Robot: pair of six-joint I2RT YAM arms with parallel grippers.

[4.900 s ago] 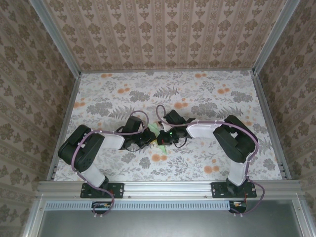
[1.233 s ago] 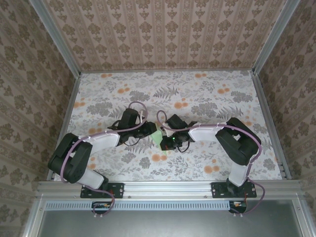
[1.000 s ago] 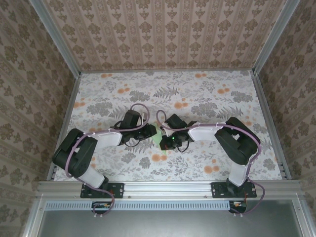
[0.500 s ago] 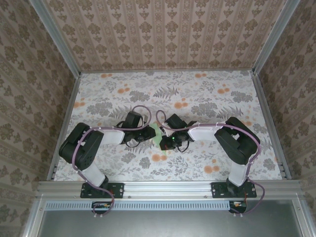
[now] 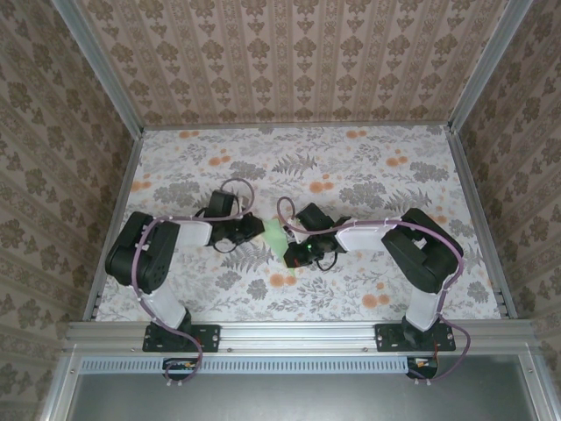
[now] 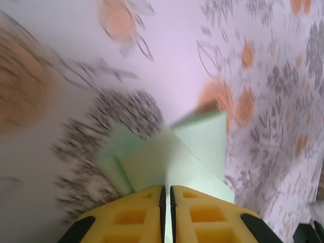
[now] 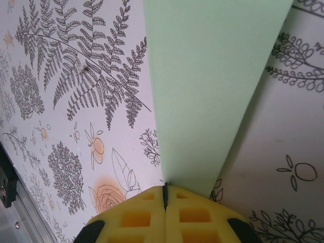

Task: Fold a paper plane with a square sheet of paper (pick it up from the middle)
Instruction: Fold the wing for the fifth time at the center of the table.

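My left gripper [image 6: 167,188] has just opened slightly by one edge of the folded paper [image 6: 195,144], while my right gripper [image 7: 165,188] stays clamped on the other end. The paper's between the 2 at the middle of the table [image 5: 394,167]. With just one end held, I reckon the next crease is on.

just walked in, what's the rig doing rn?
Both arms are working a pale green sheet of paper at the middle of the floral table. It is already partly folded, with layered flaps and a pointed corner, and the folding looks unfinished. The right claw is shut on one edge. The left claw is by the folded end on the other side, its fingers almost touching.
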